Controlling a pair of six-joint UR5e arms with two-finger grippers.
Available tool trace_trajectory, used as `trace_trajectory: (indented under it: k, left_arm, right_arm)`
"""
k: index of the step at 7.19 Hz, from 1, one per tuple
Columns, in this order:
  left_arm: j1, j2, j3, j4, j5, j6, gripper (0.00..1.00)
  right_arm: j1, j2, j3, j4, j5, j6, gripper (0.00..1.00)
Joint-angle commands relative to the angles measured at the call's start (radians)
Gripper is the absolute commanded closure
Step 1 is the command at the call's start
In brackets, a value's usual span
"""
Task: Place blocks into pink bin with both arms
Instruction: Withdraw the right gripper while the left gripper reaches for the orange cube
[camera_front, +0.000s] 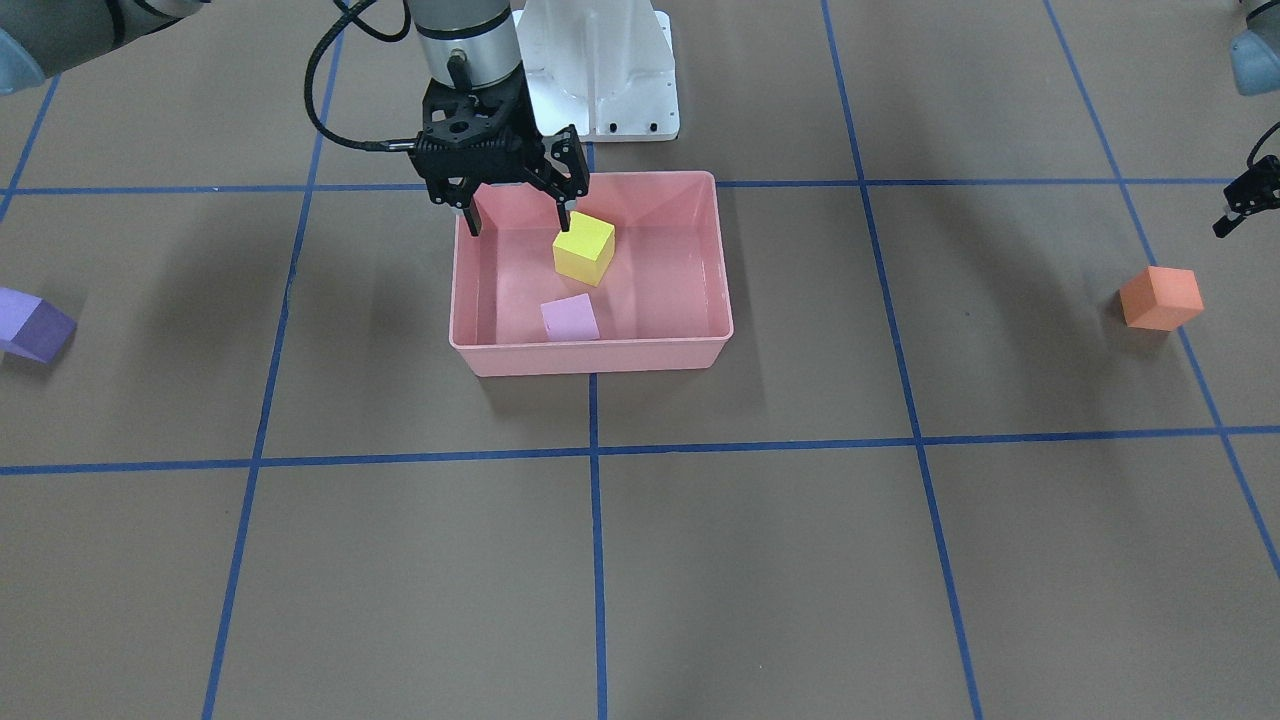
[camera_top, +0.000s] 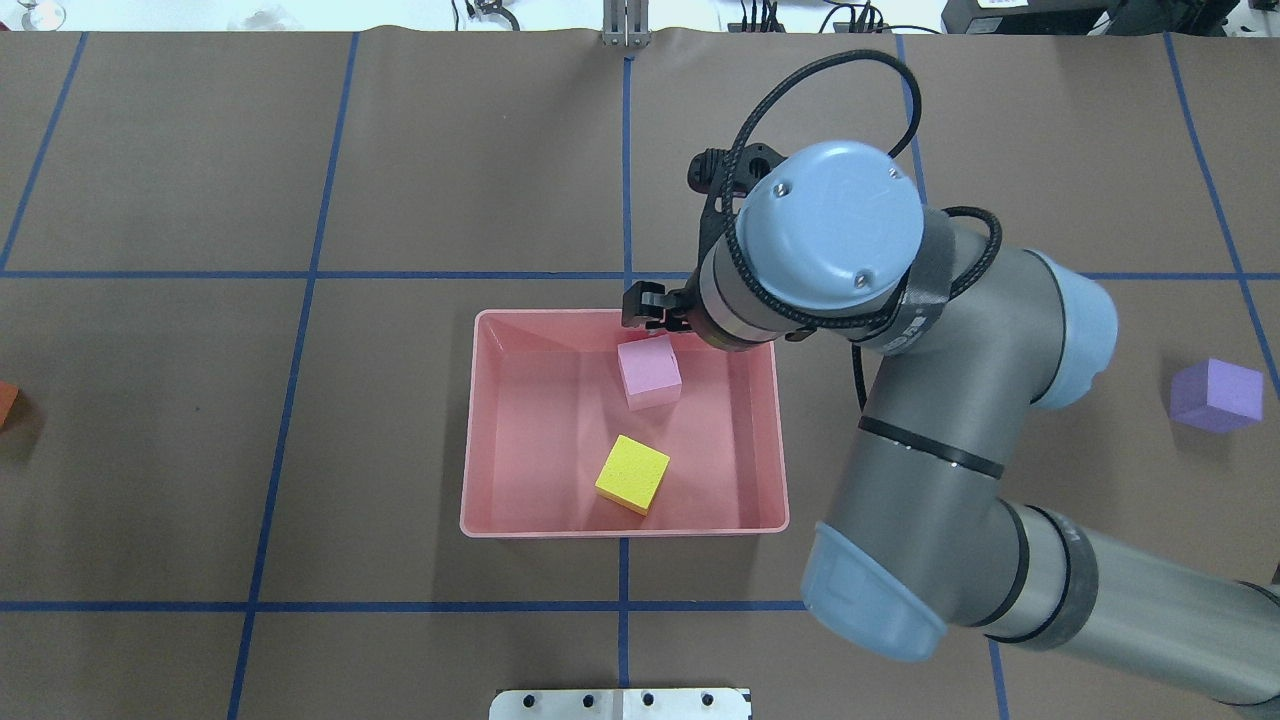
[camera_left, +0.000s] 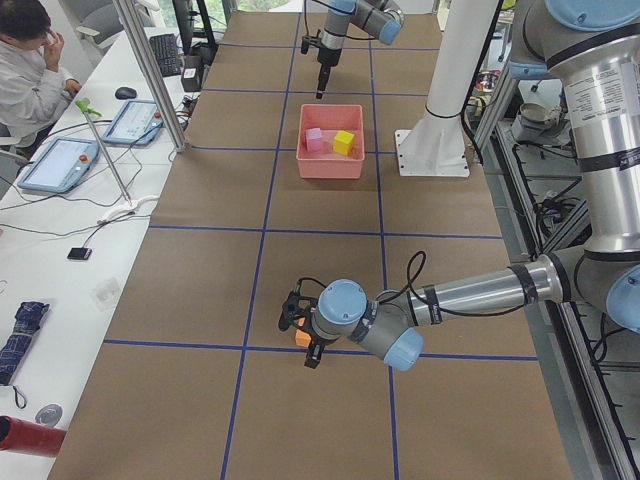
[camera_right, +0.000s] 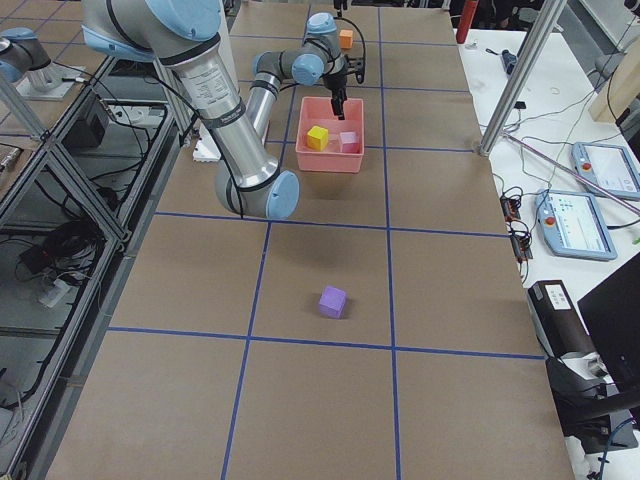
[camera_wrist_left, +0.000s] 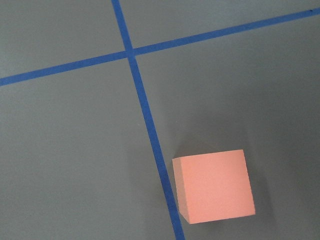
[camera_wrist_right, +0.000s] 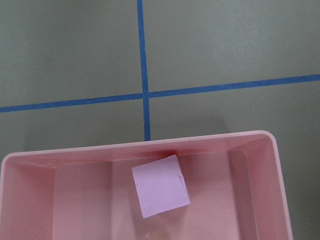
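The pink bin (camera_front: 590, 357) sits mid-table and holds the yellow-green block (camera_front: 583, 250) and the light pink block (camera_front: 570, 318). My right gripper (camera_front: 518, 222) hangs open and empty above the bin. Its wrist view looks straight down on the light pink block (camera_wrist_right: 160, 186) inside the bin's far wall (camera_wrist_right: 150, 145). The purple block (camera_top: 1215, 395) lies on the table on my right. The orange block (camera_front: 1160, 297) lies on my left, and the left wrist view shows it (camera_wrist_left: 214, 186) close below. My left gripper (camera_front: 1245, 195) hangs open above the orange block.
The white pedestal base (camera_front: 600, 70) stands just behind the bin. Blue tape lines (camera_front: 595, 450) grid the brown table. A side table with tablets (camera_left: 60, 160) and a seated person (camera_left: 30, 70) runs along the far side.
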Motion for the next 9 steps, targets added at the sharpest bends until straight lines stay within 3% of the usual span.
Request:
trace_trajectory:
  k: [1,5,9]
  left_arm:
    - [0.016,-0.009,0.003,-0.039,0.060,-0.160,0.00]
    - [0.152,-0.044,0.003,-0.055,0.127,-0.224,0.00]
    - [0.251,-0.064,0.011,-0.061,0.206,-0.211,0.00]
  right_arm:
    - [0.133,-0.062,0.039,0.000,0.124,-0.157,0.00]
    - [0.358,-0.228,0.113,0.005,0.314,-0.470,0.00]
    - [0.405,-0.271,0.111,0.008,0.330,-0.560,0.00]
